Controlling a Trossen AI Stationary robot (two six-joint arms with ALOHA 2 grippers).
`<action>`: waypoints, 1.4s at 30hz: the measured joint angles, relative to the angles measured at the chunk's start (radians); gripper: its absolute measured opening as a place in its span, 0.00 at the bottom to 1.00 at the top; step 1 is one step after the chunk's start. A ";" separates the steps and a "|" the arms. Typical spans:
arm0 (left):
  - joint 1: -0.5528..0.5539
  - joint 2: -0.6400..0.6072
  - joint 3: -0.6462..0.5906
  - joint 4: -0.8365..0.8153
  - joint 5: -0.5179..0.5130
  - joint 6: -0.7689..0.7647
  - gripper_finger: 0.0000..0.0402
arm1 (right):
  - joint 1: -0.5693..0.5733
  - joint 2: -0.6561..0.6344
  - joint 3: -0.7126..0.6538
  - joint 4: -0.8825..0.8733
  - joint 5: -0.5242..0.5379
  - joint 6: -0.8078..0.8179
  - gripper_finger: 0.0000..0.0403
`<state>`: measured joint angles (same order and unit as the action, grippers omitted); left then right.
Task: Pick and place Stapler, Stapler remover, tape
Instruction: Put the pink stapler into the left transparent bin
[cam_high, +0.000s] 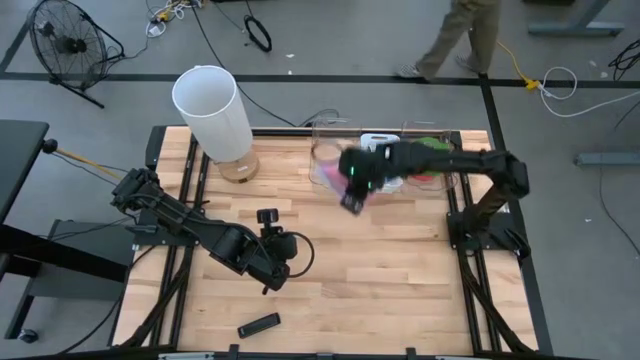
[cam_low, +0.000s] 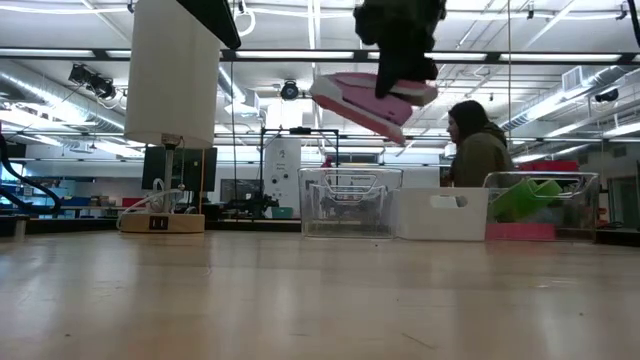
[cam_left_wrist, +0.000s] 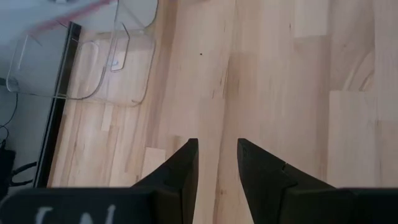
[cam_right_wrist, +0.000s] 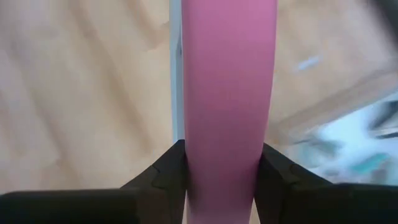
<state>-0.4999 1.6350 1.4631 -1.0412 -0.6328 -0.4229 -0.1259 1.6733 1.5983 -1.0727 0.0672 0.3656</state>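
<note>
My right gripper (cam_high: 352, 195) is shut on a pink stapler (cam_low: 365, 100), high above the table's far middle, beside the clear bins (cam_high: 335, 150). In the right wrist view the stapler (cam_right_wrist: 227, 93) fills the gap between the fingers. Green tape (cam_low: 525, 198) lies in the right-hand clear bin (cam_low: 590, 205), over something pink-red. My left gripper (cam_left_wrist: 217, 162) is open and empty, high over the bare wood at the table's near left-middle (cam_high: 290, 265). A small black object (cam_high: 258, 325), perhaps the stapler remover, lies flat near the front edge. My right gripper pinches the pink stapler by its two long sides (cam_right_wrist: 189, 155) between its two fingers (cam_right_wrist: 165, 177). The fingers come from above and point down. The stapler is lifted clear of the table and hangs tilted below the gripper, one end lower than the other (cam_low: 395, 125).
A white lamp (cam_high: 215, 115) on a round wooden base stands at the far left. A clear bin (cam_low: 350, 200), a white bin (cam_low: 440, 215) and another clear bin line the far edge. A person (cam_low: 478, 150) is behind the table. Bare wood (cam_high: 400, 270) lies in the middle and near right.
</note>
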 joint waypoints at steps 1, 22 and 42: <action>0.000 0.000 0.000 -0.004 0.002 0.000 0.29 | -0.037 0.000 0.008 0.000 0.004 -0.013 0.32; 0.050 0.000 0.000 -0.009 -0.002 0.106 0.29 | -0.409 0.188 0.013 0.205 -0.069 -0.195 0.32; 0.065 0.000 0.000 -0.012 -0.002 0.123 0.29 | -0.434 0.318 0.016 0.219 -0.094 -0.195 0.32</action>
<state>-0.4347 1.6352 1.4631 -1.0529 -0.6346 -0.2996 -0.5594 1.9911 1.6146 -0.8536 -0.0265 0.1707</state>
